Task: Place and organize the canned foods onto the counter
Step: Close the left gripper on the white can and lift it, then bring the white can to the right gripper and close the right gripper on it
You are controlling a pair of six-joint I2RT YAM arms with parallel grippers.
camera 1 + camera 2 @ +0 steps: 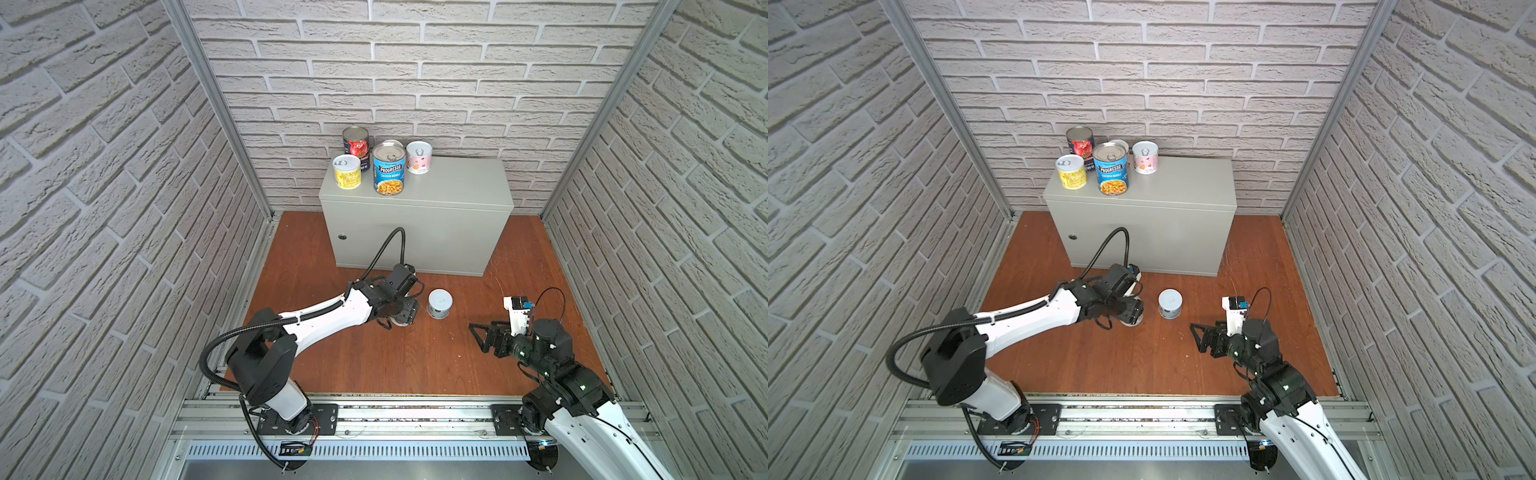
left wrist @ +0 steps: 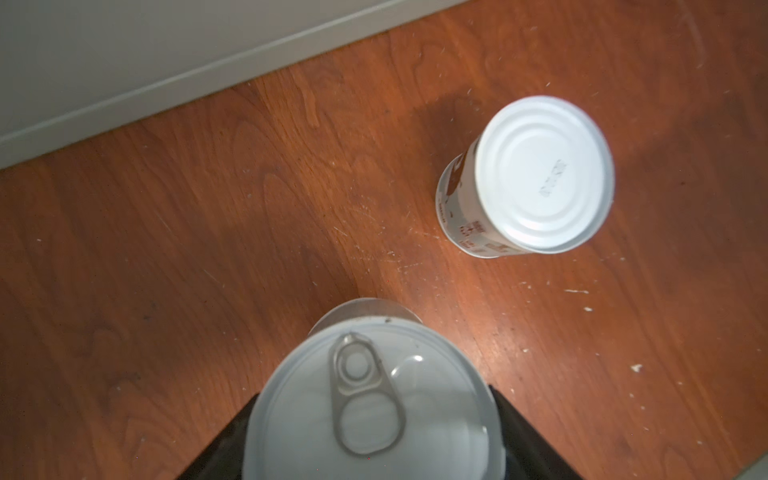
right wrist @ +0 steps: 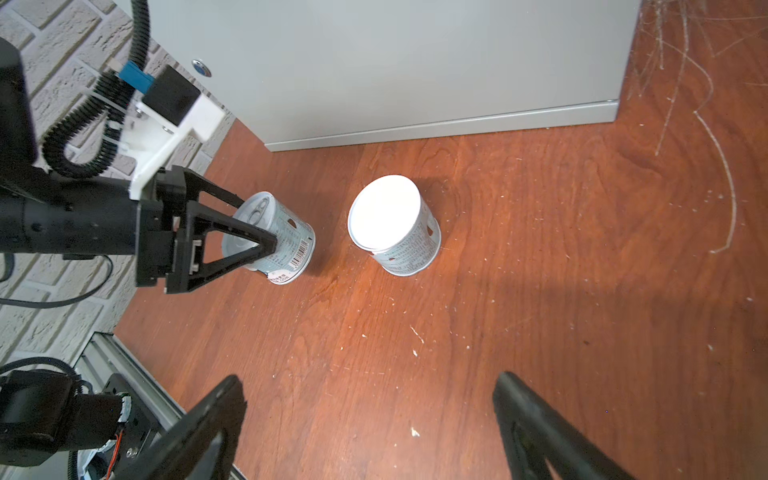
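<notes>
A reddish wooden floor fills the brick-walled cell. Low on it, just in front of the grey counter, a short pale pull-tab tin is pinched between the jaws of the left gripper. A plain-topped tin stands upright just to its right, not touching it. Well to the right and nearer, the right gripper hangs spread and empty.

In both top views the left gripper covers nearly all of the pull-tab tin, and I cannot tell whether it touches the floor. On the counter's left end, a hidden tin behind the Progresso tin shows only its lid.
</notes>
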